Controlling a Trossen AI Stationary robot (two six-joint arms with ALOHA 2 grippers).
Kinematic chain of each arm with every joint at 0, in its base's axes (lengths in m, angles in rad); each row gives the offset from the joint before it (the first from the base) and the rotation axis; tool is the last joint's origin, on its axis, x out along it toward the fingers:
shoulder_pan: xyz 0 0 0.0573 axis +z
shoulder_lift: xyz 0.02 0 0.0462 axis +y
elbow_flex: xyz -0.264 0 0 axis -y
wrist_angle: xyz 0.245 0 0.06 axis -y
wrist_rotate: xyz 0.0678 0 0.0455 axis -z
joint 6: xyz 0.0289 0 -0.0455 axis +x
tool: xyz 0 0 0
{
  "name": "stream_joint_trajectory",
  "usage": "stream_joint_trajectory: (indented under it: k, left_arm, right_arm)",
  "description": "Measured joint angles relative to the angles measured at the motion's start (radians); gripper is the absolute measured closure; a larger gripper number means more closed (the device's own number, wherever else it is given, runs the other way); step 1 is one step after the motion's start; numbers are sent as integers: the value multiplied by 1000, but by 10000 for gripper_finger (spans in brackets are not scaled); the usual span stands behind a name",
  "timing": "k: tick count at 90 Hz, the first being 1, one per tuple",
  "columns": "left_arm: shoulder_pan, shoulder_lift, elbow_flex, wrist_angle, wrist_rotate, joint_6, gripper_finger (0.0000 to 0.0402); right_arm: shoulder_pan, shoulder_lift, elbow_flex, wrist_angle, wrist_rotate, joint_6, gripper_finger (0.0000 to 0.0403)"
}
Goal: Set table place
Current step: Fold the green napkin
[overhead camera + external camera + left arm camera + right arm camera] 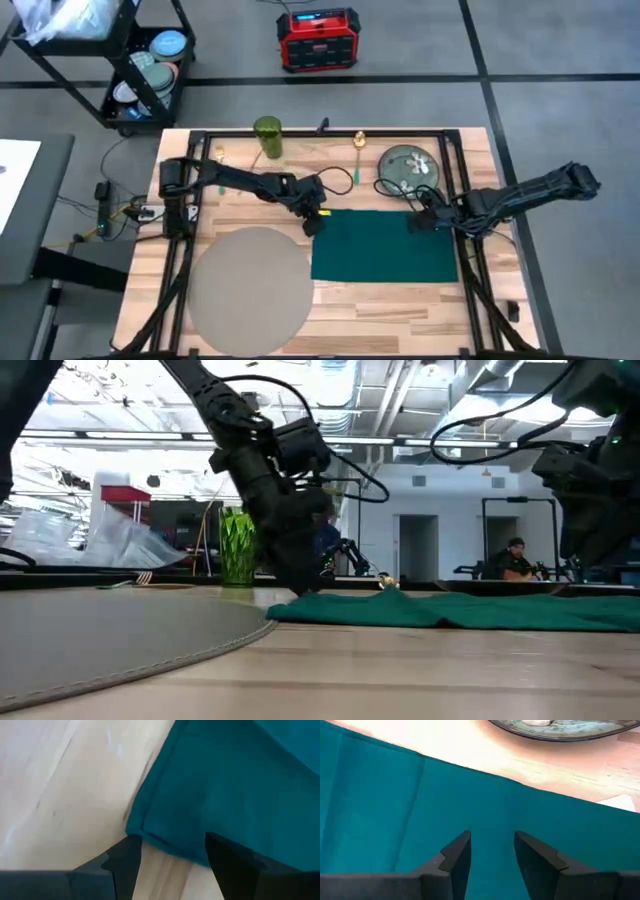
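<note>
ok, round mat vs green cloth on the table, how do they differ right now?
Shape: the round mat is a circle, the green cloth a rectangle. Colour: the mat is grey-beige, the cloth dark teal-green. Contact: the left gripper is open at the cloth's corner and the right gripper is open over its far edge; neither is at the mat. Both lie flat on the table, side by side.

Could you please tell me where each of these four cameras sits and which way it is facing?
High view: overhead, straight down on the table, both arms, green cloth.
Low view: tabletop height, level across the round mat into the room; arms drop from above.
Left wrist view: behind the open left claw at the cloth's corner.
Right wrist view: behind the open right claw over the cloth, plate beyond.
All share the cloth.
</note>
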Motion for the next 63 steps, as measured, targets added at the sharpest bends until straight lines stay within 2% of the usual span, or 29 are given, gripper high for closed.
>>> stream_joint_trajectory:
  k: [23, 63]
  left_arm:
    - [31, -9, 13, -60, -8, -133, 198]
    - [38, -1, 5, 7, 0, -210, 198]
  right_arm:
    - [0, 0, 0, 16, -2, 0, 265]
    - [0, 0, 0, 20, -6, -26, 265]
